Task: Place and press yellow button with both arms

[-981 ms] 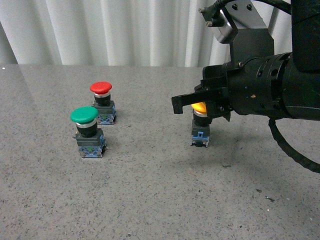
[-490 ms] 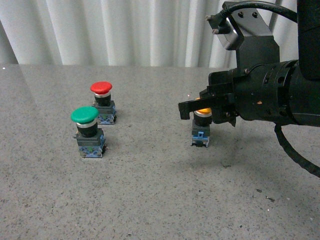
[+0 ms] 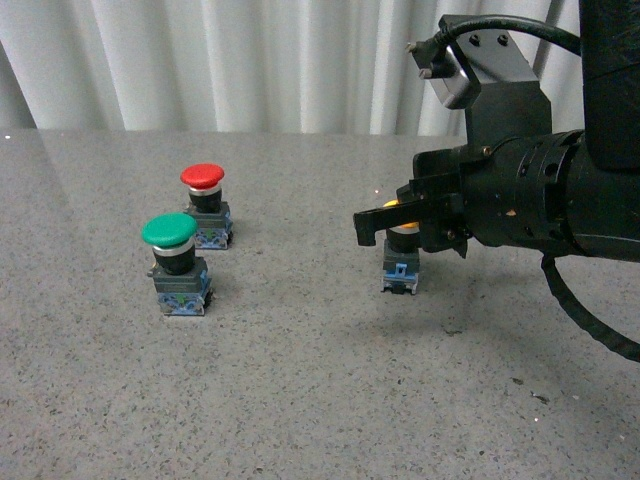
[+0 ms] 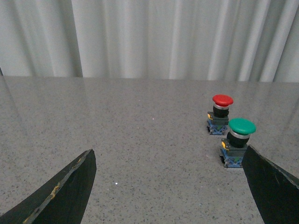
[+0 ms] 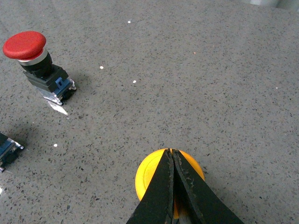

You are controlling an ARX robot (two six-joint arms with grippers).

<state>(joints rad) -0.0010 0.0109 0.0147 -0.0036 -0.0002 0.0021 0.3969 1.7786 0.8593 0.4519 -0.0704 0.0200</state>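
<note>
Background: white pleated curtain [image 3: 230,60] hung behind a grey speckled table [image 3: 300,400].
Task item: yellow button [image 3: 401,270] stood on the table right of centre, well apart from the other two buttons.
Axis: its long axis was vertical, with the cap up and the blue-grey base down on the table.
Right gripper: your right gripper [image 3: 366,224] had its fingers pressed together with nothing between them. The tips sat over the yellow cap; you couldn't tell if they touched it.
Left gripper: your left gripper [image 4: 168,149] was spread wide and empty over bare table.
Hidden: in the front view the right gripper covered most of the yellow cap, leaving only a sliver. The right wrist view showed the cap partly covered by the fingers. Your left arm didn't show in the front view.
Count: three buttons, one yellow, one green button [image 3: 168,232] and one red button [image 3: 203,177]. The green stood near the red, on its front-left side.
</note>
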